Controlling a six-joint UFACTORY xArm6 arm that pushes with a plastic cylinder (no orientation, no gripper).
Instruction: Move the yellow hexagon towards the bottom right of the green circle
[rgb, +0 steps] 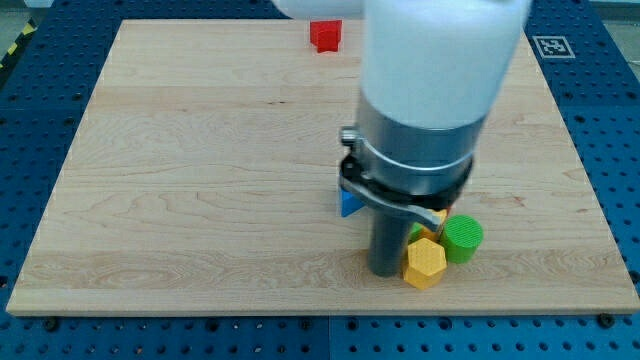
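Observation:
The yellow hexagon (424, 264) lies near the board's bottom edge, right of centre. The green circle (463, 238) sits just up and to the right of it, touching or nearly touching. My tip (386, 271) rests on the board right beside the hexagon's left side. A small bit of another green block (417, 232) and a yellow-orange sliver (439, 216) show between the rod and the green circle, mostly hidden by the arm.
A blue block (349, 203) peeks out left of the arm, partly hidden. A red cube (325, 35) sits at the board's top edge. The arm's large white and grey body (430, 90) covers the board's upper middle-right.

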